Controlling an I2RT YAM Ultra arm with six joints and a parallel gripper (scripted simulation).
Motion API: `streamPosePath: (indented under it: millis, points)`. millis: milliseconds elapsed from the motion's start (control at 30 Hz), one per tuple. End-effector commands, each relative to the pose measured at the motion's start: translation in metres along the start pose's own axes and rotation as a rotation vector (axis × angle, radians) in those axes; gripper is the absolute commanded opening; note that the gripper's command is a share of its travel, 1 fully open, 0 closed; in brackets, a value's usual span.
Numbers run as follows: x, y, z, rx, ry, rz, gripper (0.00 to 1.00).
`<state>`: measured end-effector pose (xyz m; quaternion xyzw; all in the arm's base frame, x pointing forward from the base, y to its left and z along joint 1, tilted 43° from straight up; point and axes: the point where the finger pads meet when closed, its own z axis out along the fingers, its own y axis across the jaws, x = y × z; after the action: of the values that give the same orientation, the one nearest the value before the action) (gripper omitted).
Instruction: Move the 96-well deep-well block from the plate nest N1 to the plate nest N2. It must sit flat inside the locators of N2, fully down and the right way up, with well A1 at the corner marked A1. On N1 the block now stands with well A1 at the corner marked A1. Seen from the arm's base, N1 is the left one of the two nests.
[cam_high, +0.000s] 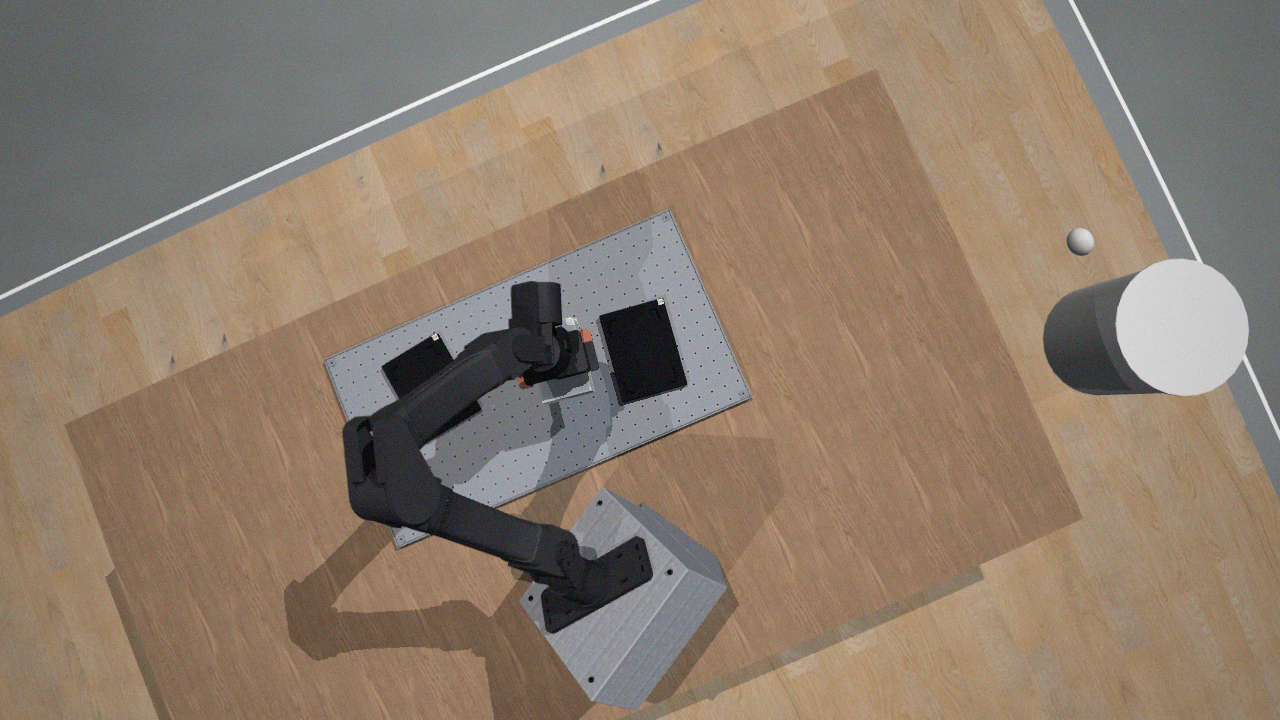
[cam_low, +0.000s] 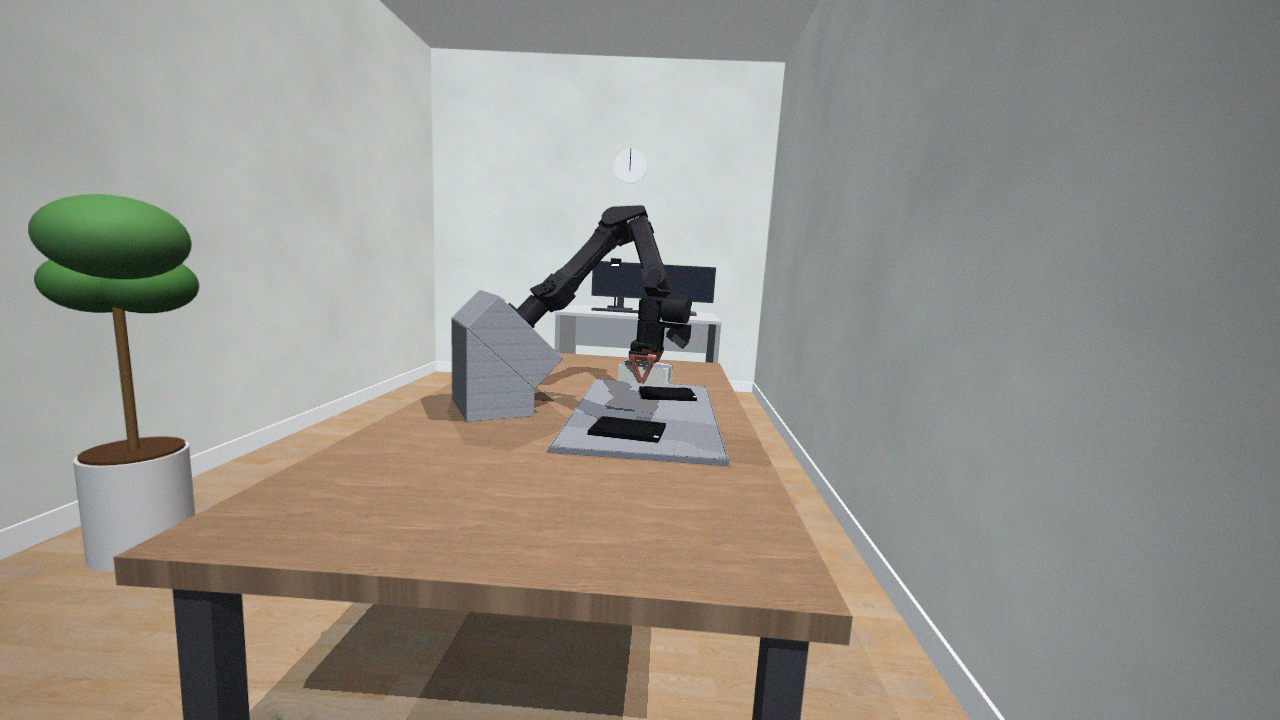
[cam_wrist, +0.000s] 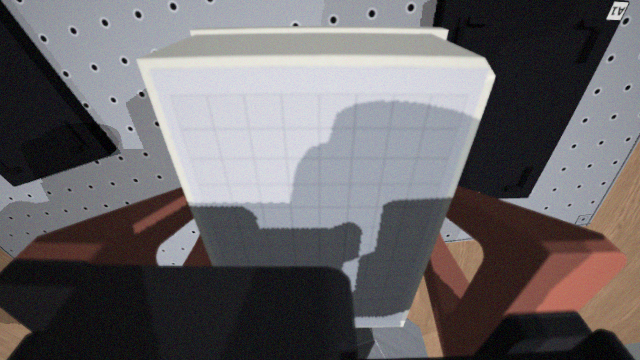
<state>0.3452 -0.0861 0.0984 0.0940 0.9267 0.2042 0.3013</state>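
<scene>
My gripper is shut on the white deep-well block, its red fingers on the two long sides. I hold the block in the air above the grey perforated baseplate, between the two black nests. In the overhead view the gripper and a sliver of the block show just left of nest N2. Nest N1 lies partly under my arm. In the wrist view N2 is at the upper right, with its A1 label at the top corner. N1 is at the left.
The grey arm pedestal stands at the table's near side. The side view shows the arm above the baseplate, a potted plant on the floor and a desk with monitors behind.
</scene>
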Motion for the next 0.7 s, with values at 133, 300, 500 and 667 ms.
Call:
streamPosePath:
  millis: [133,300,500,667]
  points:
    - [-0.003,-0.024,-0.005,0.001,-0.021,-0.02,0.0]
    - [-0.002,-0.041,-0.005,0.002,-0.021,-0.019,0.0]
    - [-0.001,-0.054,-0.005,0.002,-0.021,-0.019,0.0]
    - [0.0,-0.071,-0.005,0.002,-0.021,-0.019,0.0]
